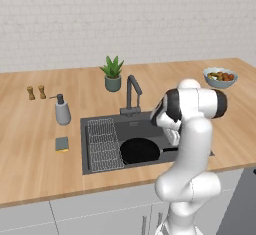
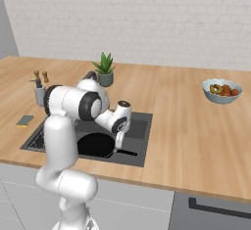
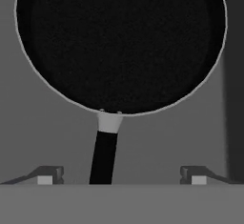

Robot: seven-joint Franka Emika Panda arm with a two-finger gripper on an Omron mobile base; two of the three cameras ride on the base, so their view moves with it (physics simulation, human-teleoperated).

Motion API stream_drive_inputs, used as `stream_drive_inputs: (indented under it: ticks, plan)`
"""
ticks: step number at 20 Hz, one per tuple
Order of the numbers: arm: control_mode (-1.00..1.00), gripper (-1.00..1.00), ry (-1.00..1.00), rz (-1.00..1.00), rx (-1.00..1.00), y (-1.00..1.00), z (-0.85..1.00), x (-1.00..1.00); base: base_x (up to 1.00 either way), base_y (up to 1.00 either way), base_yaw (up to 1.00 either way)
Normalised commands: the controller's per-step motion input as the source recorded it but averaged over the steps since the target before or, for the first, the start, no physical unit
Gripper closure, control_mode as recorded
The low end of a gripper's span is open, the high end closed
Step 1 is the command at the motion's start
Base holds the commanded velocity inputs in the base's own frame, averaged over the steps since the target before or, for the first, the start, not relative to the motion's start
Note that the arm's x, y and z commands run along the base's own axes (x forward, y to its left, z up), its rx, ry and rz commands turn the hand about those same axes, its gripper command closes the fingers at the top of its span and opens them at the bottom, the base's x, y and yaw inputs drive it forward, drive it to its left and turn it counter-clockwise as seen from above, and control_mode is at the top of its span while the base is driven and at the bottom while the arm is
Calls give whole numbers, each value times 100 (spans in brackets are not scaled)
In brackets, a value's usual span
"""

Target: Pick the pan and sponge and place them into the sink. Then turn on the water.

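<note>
The black pan (image 3: 121,42) lies flat on the floor of the dark grey sink (image 1: 100,125), its dark handle (image 3: 104,156) pointing back toward my hand. My gripper (image 3: 121,176) hovers just above the handle, open, with the fingertips (image 3: 47,174) standing wide on either side and not touching it. From the base, the pan (image 1: 140,150) sits in the sink's right half, with my gripper (image 2: 119,144) low over its handle (image 2: 127,152). The sponge (image 1: 62,144), grey-green over yellow, rests on the counter left of the sink. The dark faucet (image 1: 132,95) stands behind the basin; no water runs.
A wire rack (image 1: 104,144) fills the sink's left part. A grey soap dispenser (image 1: 62,111) and two small shakers (image 1: 36,92) stand at the back left, a potted plant (image 1: 112,74) is behind the faucet, and a fruit bowl (image 1: 220,77) is far right.
</note>
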Motion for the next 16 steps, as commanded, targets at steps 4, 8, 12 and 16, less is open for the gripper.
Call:
stream_drive_inputs:
  ticks: [4, 8, 12, 16]
  plan:
    - [-100, -100, -23, 0, -1, 0, 82, -56, 0, 0, 0]
    - [-100, -100, -15, 1, 0, -4, 100, -33, 0, 0, 0]
    - [-100, -100, -1, 0, 0, -1, 100, -17, 0, 0, 0]
    - [-100, -100, 6, 0, 0, 0, 100, -17, 0, 0, 0]
